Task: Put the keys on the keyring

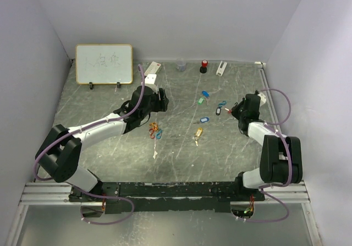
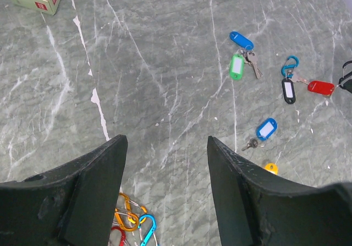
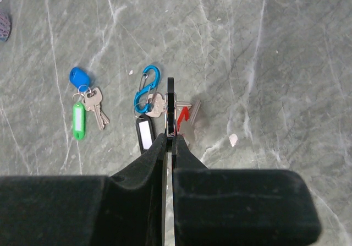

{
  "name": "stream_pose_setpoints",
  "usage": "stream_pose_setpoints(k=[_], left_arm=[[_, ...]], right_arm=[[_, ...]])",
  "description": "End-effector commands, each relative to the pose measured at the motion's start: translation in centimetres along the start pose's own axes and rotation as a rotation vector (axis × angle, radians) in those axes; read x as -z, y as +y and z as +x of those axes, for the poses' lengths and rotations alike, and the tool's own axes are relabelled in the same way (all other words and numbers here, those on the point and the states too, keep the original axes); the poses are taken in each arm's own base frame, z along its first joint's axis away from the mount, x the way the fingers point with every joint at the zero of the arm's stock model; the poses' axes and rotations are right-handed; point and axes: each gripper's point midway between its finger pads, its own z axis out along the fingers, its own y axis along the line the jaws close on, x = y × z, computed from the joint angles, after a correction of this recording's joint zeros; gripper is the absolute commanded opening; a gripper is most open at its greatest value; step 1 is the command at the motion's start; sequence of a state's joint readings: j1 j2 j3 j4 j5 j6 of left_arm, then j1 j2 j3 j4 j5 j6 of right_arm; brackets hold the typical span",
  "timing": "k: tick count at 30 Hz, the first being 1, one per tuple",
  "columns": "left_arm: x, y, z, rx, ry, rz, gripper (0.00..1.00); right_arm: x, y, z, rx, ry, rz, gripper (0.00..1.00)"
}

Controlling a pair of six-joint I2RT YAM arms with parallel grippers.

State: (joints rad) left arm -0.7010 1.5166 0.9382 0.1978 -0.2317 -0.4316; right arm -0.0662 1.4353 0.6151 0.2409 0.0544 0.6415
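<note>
**A:** What do the arms look like?

**B:** The left arm point(image 1: 98, 129) and the right arm point(image 1: 256, 129) both have smooth white link shells, with bulky black joint housings point(image 1: 61, 159) between them.

**A:** Any wiring?

**B:** A lilac cable point(image 1: 142, 89) runs in loose loops outside each arm. Both arms are bolted to a black base rail point(image 1: 165, 190), and a small green light point(image 1: 238, 209) glows under the right one.

**A:** And the ends?

**B:** The left gripper point(image 2: 165, 147) has matte black, wedge-shaped fingers point(image 2: 91, 185), dusty and scuffed at the edges. The right gripper point(image 3: 169, 138) is the same black plastic and tapers from a blocky body.
</note>
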Motion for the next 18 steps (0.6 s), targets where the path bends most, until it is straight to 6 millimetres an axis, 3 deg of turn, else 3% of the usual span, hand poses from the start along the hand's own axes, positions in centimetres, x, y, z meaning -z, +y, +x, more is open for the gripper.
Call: stream_pose_setpoints(k=[1,9,14,18], left_arm=[[0.1,-0.3,-0.7,0.013,-0.029,0.013,0.7],[0.2,-0.2,-0.6,0.013,-0.03,0.01,0.7],[0.3,0.0,-0.6,0.014,-0.031,0.007,0.7],[0.2,-0.1,-0.6,0.015,-0.031,0.009,0.7]], right_arm=[[0.1,-0.8,0.2,-0.032,0.0,0.02,0.0],[0.4,-1.8,0.3,-0.06,-0.011,0.07,0.01],[0.9,-2.6,0.0,-0.081,-0.036,0.109,0.21],[1.4,-2.0,-1.0,-0.068,-0.07,0.084,0.27]])
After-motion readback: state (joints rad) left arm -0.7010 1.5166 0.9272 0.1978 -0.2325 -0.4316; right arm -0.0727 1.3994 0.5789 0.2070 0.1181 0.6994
